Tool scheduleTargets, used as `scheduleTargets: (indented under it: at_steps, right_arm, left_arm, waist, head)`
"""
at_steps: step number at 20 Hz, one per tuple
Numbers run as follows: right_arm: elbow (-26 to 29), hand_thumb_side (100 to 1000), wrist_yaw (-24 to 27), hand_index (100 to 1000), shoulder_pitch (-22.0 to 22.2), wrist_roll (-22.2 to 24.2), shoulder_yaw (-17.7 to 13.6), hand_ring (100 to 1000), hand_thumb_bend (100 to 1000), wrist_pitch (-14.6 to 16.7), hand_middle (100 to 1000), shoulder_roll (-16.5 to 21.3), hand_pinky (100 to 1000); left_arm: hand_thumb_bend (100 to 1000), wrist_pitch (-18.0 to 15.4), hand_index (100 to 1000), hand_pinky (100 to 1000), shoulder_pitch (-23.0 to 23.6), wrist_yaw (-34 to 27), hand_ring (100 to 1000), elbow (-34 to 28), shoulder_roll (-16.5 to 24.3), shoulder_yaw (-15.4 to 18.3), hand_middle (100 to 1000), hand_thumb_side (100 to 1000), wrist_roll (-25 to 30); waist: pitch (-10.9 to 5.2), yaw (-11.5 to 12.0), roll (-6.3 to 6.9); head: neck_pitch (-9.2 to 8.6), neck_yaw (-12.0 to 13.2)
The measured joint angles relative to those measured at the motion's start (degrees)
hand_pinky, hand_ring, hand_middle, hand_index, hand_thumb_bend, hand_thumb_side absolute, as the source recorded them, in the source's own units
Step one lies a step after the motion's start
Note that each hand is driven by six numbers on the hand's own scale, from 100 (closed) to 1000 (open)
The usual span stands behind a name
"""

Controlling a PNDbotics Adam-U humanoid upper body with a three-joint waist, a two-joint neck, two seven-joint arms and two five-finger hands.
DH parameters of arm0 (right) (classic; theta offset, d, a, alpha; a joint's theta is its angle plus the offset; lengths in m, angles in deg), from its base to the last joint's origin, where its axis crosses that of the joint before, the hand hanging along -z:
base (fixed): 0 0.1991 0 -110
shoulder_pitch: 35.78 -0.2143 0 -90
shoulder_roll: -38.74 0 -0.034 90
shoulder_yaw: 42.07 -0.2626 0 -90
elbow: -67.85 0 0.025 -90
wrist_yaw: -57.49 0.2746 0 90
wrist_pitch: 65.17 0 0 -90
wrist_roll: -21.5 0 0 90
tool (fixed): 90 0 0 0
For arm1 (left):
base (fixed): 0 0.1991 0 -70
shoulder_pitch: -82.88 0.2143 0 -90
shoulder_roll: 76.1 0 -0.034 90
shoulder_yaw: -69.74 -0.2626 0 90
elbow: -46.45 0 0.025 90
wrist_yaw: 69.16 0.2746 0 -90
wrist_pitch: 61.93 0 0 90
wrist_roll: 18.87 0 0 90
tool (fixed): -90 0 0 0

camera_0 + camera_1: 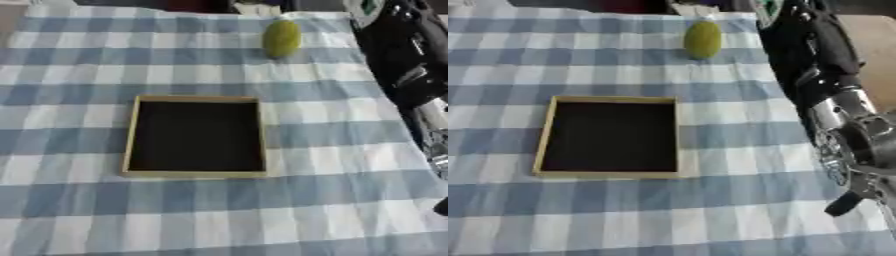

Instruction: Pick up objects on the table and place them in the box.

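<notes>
1. Since the desk (350, 200) takes up nearly everything, start there: one desk, covered in one blue-and-white checked cloth (87, 220) that runs to the edges of both views.

2. One robot arm (833, 95) is in view, the right one, black with silver joints, coming down the right side from the upper corner to the lower right. No left arm or left hand shows in either view.

3. One box (194, 174), rectangular, shallow, light wooden rim with a dark inside. It sits flat around the middle of the desk, a bit left of centre, and nothing shows inside it.

4. The right hand (846, 202) is at the lower right, just past the silver wrist. Only a dark finger-like bit pokes out toward the cloth, well apart from the box and to its right. Honestly can't tell whether the fingers are straight or curled, and I can't see anything in it.

5. One yellow-green object (282, 38), oval-shaped, looks like some kind of fruit. It lies on the cloth near the far edge, beyond the box and off toward the right. It's well apart from the hand, far up the desk from it, close beside the upper part of the arm but not touching it as far as I can see.
</notes>
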Motion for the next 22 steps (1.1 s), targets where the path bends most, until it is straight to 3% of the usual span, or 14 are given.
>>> scheduleTargets:
  at_steps: [7,14,18,20,22]
  right_arm:
    - [-1.6,417,1.2,868,0.5,12.2,0.2,875,334,2.7,863,0.1,870]
    - [-1.9,340,2.5,870,1.0,24.9,0.3,884,379,3.5,859,1.0,876]
    - [-1.9,244,2.8,880,1.2,28.2,0.3,886,408,3.5,861,1.3,878]
    - [-1.8,144,2.9,882,1.4,28.6,0.3,884,425,3.3,856,1.4,876]
    - [-1.7,100,2.9,887,1.5,28.5,0.3,883,426,3.0,855,1.5,874]
  left_arm:
    - [100,0.1,845,677,0.0,0.0,515,0.0,0.0,0.0,740,529,0.1]
    - [100,0.3,845,677,0.0,0.0,515,0.0,0.0,0.0,741,534,0.2]
    - [100,0.5,845,677,0.0,0.0,515,0.0,0.0,0.0,741,535,0.2]
    - [100,0.7,845,677,0.0,0.0,515,0.0,0.0,0.0,741,536,0.2]
    - [100,0.7,845,677,0.0,0.0,514,0.0,0.0,0.0,741,538,0.2]
  waist:
    - [-0.22,-0.3,-0.01]
    - [-0.57,-0.7,-0.02]
    - [-0.57,-0.7,-0.05]
    - [-0.57,-0.7,-0.06]
    - [-0.57,-0.7,-0.06]
  head:
    - [0.00,0.0]
    - [0.01,0.2]
    - [0.01,0.3]
    - [0.01,0.3]
    - [0.01,0.3]
